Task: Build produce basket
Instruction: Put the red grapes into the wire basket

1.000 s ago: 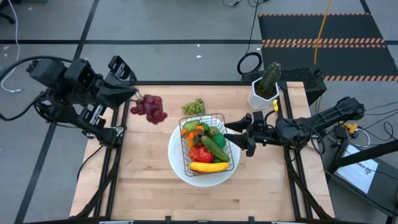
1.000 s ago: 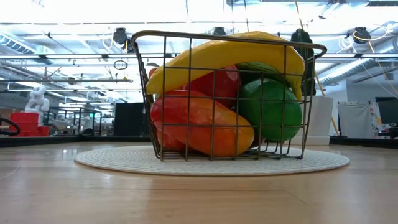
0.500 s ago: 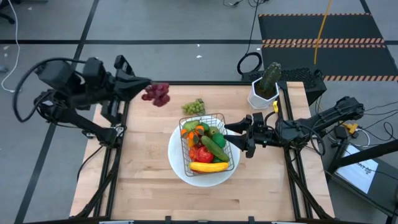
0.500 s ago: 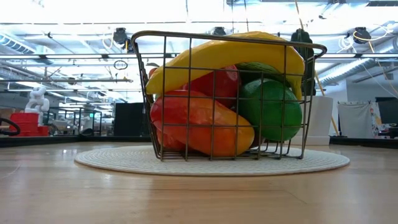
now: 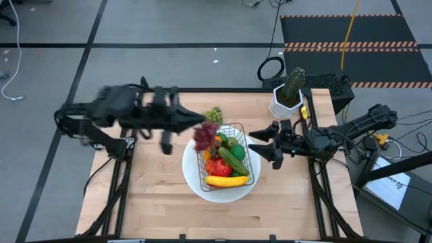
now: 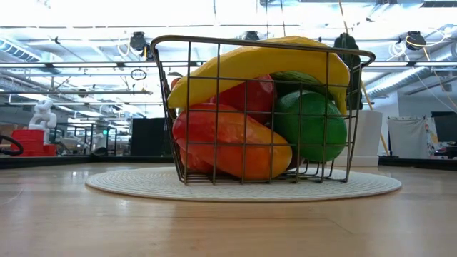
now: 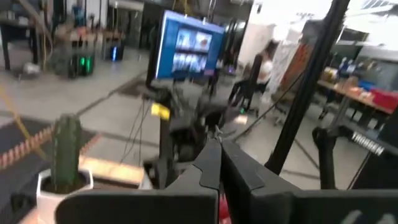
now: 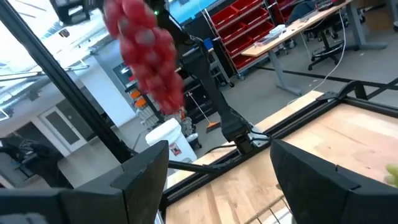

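Left gripper is clamped on the purple grapes, dangling over the basket at frame centre. Basket's nearly full of produce; green grapes wait just above it. Right gripper, fingers spread, empty, sits right of the plate.

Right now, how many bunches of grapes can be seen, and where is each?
2. The purple grapes hang from the left gripper over the basket's left edge; the green grapes lie on the table just behind the basket. Others could be hidden inside.
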{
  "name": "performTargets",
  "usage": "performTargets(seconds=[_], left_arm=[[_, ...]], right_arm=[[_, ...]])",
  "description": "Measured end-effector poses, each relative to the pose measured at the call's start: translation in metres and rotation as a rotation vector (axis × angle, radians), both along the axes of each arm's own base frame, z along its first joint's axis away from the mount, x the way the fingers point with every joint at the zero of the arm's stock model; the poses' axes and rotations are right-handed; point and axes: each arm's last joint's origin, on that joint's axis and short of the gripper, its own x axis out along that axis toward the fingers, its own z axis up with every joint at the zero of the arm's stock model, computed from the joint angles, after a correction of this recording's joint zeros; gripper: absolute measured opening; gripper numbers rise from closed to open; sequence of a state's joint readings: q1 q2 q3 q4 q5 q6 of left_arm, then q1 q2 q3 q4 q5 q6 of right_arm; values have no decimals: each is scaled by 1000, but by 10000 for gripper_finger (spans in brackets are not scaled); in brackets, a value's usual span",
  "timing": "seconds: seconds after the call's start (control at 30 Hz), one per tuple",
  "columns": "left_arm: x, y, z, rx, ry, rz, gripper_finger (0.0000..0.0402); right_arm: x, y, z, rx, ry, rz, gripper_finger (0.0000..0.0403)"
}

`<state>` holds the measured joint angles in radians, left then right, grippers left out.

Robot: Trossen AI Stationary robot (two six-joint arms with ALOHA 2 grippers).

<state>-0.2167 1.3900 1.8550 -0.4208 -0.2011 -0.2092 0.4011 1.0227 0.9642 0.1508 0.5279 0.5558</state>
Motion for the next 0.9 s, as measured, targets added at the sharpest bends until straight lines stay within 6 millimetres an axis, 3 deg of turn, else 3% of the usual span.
performTargets(seconds=[0.23, 0.53, 0.7, 0.9], left_arm=[[48, 5, -34, -43, 156, 49, 5], [103, 33, -89, -149, 389, 104, 5], [125, 48, -113, -159, 456, 123, 5], [139, 65, -132, -193, 517, 175, 5]], right_arm=[[-25, -12, 10, -1, 4, -49, 274], [-49, -22, 15, -4, 18, -53, 274], [-54, -24, 14, 10, 39, -52, 274], [-56, -25, 11, 40, 63, -51, 274]])
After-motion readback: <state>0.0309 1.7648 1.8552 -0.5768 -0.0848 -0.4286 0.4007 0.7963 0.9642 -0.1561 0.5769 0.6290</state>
